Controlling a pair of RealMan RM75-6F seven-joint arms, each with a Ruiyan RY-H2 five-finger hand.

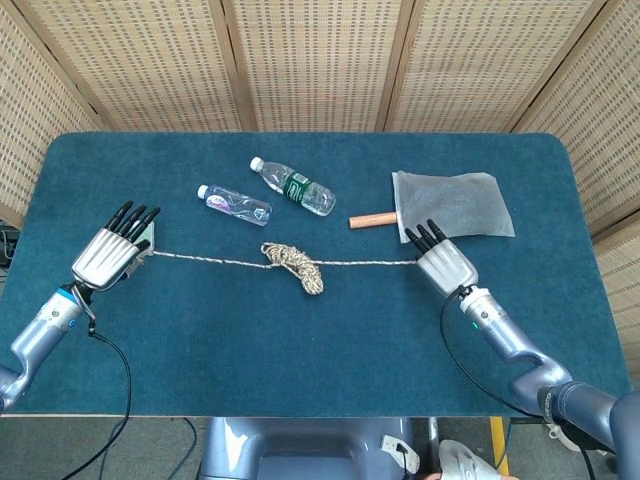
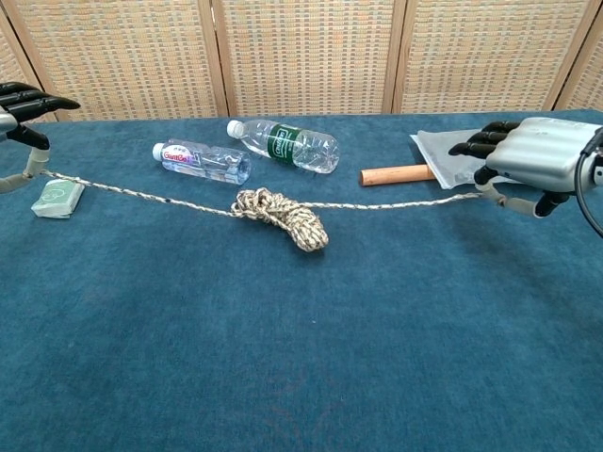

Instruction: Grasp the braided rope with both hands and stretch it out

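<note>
A beige braided rope [image 1: 292, 263] [image 2: 281, 216] lies across the blue table, with a tangled bundle in its middle and a thin strand running out to each side. My left hand [image 1: 108, 250] [image 2: 21, 108] pinches the left end at the table's left side; only its fingers show at the edge of the chest view. At the right, my right hand [image 1: 445, 262] [image 2: 537, 158] pinches the other end. Both strands run nearly straight and low over the cloth.
Two plastic water bottles [image 1: 233, 204] [image 1: 293, 186] lie behind the rope. A wooden stick [image 1: 371, 220] and a clear plastic bag [image 1: 450, 204] lie at the back right, close to my right hand. A small green packet [image 2: 57, 199] sits beside my left hand.
</note>
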